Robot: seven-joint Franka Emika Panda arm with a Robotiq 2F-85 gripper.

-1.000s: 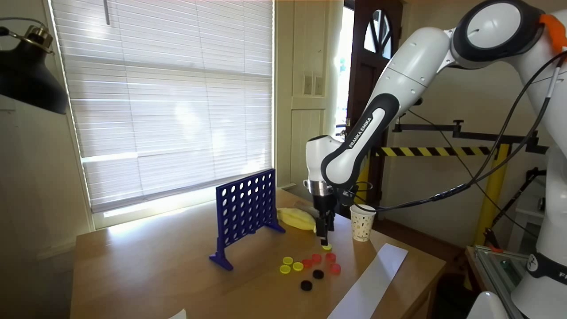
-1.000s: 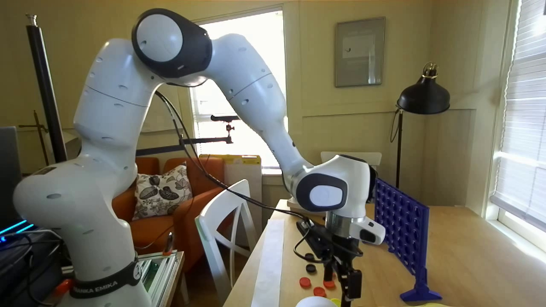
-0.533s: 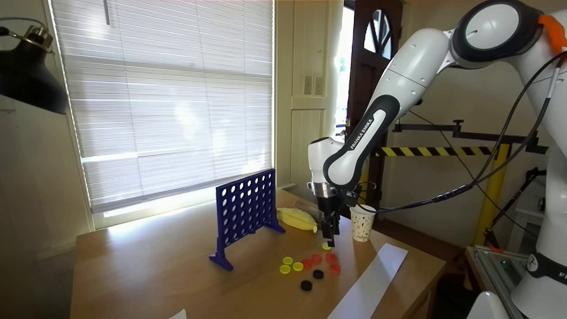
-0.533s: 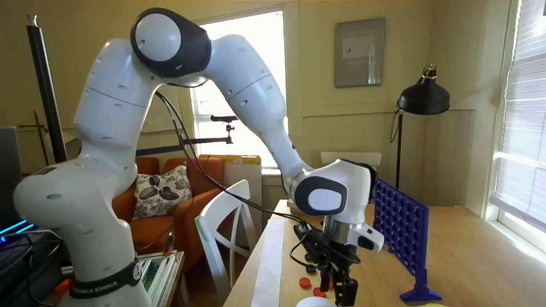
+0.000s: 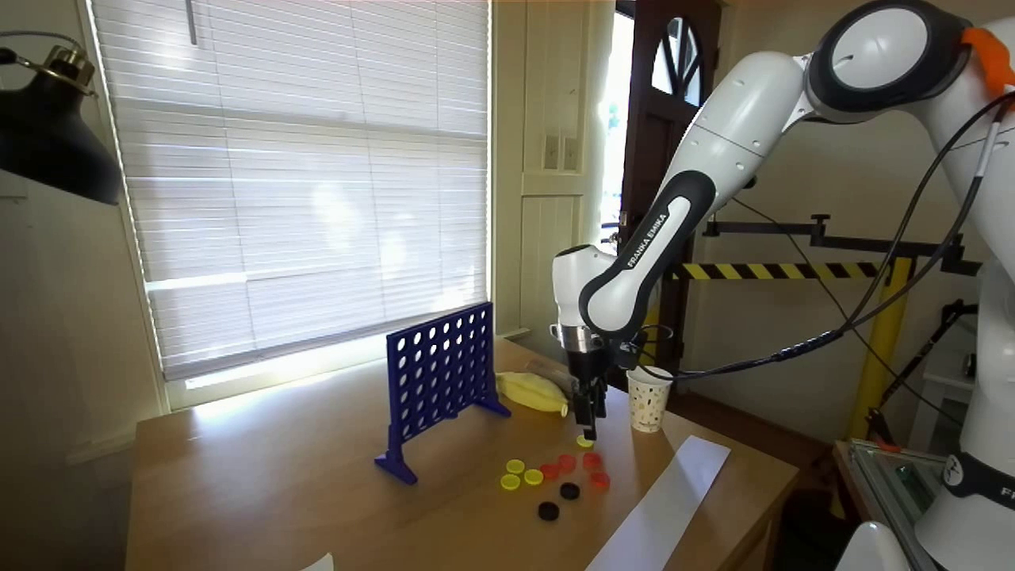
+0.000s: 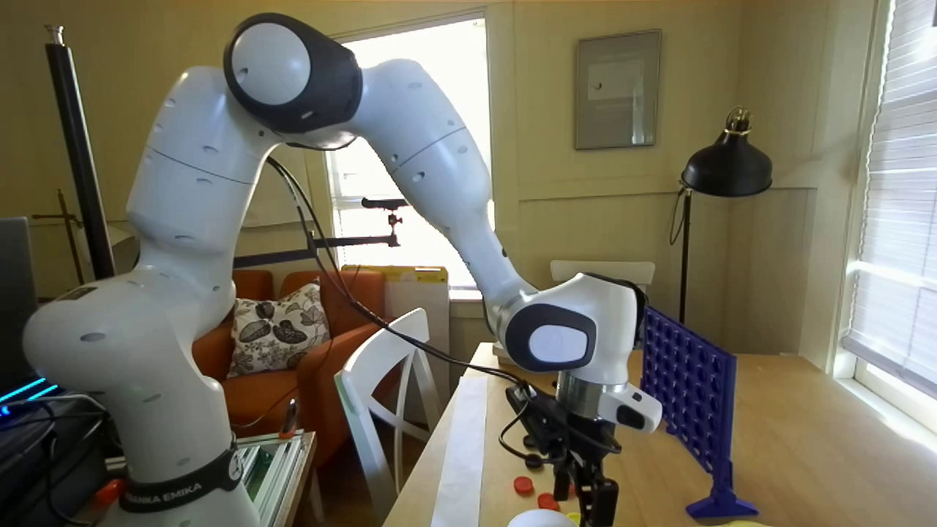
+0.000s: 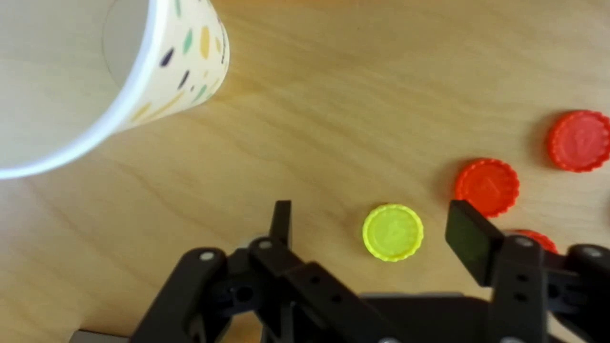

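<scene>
My gripper [image 7: 371, 214] is open and empty, pointing down above the table. A small yellow ridged disc [image 7: 393, 232] lies flat on the wood between the two fingers, apart from both and nearer the right one in the wrist view. The disc [image 5: 585, 442] also shows just under the gripper [image 5: 588, 432] in an exterior view. A red disc [image 7: 487, 187] lies just beyond the right fingertip, and another red disc [image 7: 581, 140] is farther right. One more red disc is partly hidden behind the right finger. In an exterior view the fingertips [image 6: 585, 501] hang beside the cup.
A speckled paper cup [image 5: 649, 404] stands close to the gripper. A blue upright grid rack [image 5: 440, 373] stands across the table. A yellow banana-like object [image 5: 531, 392] lies behind. Several yellow discs [image 5: 534, 477], black discs [image 5: 569, 491] and a white strip [image 5: 662, 507] lie on the table.
The gripper has shifted slightly toward the robot's base and lower at the wrist since one second ago, uncovering more of the yellow disc. It has barely moved in the last half second. The discs have not moved.
</scene>
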